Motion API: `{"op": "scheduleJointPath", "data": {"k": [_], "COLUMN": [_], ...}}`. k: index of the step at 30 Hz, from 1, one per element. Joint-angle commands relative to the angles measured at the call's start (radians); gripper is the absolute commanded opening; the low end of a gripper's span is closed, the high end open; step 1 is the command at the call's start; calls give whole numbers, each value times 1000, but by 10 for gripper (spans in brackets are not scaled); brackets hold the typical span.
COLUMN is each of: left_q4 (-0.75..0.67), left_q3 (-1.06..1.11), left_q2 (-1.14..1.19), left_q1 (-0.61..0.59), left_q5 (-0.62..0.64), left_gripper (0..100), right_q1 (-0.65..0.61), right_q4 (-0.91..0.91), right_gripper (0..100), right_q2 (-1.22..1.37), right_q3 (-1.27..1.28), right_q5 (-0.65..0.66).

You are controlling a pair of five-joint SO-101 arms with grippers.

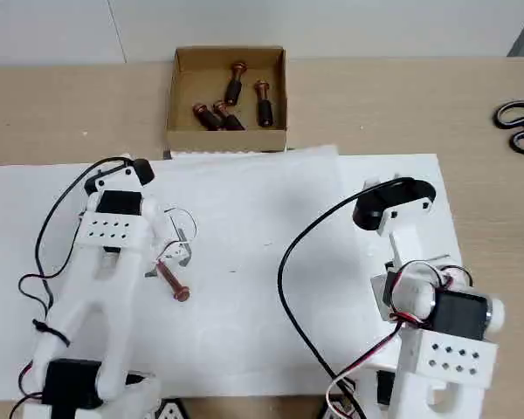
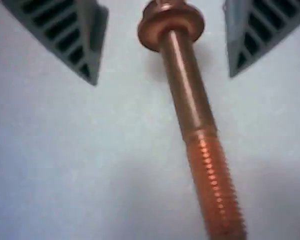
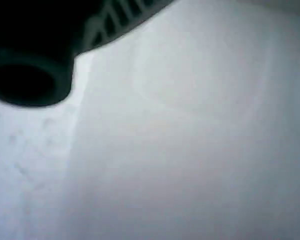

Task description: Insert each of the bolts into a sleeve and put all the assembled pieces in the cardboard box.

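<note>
A copper bolt (image 1: 173, 282) lies on the white sheet (image 1: 262, 332), left of centre. My left gripper (image 1: 168, 260) hangs just over it, open. In the left wrist view the bolt's flanged head (image 2: 170, 22) sits between the two grey fingertips (image 2: 85, 45), which stand apart from it, and the threaded end (image 2: 215, 195) points away. In the right wrist view a black sleeve (image 3: 27, 82) shows its hollow end beside a ribbed finger (image 3: 122, 17) of the right gripper, which seems shut on it, above bare white sheet. The right arm (image 1: 402, 223) stands at the sheet's right side.
The cardboard box (image 1: 228, 138) at the table's far edge holds several bolts fitted in black sleeves (image 1: 264, 105). Scissors (image 1: 520, 122) lie at the far right on the wooden table. Black cables (image 1: 288, 262) loop from both arms over the sheet.
</note>
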Motion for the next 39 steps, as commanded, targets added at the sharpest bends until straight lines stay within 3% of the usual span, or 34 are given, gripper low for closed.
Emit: {"op": "scheduleJointPath", "data": {"k": [1, 26, 33, 39], "left_q4": [-28, -176, -305, -325], "left_q3": [-31, 171, 237, 262], "left_q2": [-2, -2, -2, -9], "left_q1": [3, -3, -3, 3], "left_q5": [6, 6, 6, 6], "left_gripper": [170, 169, 10, 5], "right_q1": [10, 5, 10, 10], "right_q4": [2, -4, 4, 4], "right_gripper": [3, 3, 3, 3], "right_q2": [-18, -19, -27, -27], "right_q3": [-8, -5, -5, -5], "right_q5": [-3, -3, 32, 32]}}
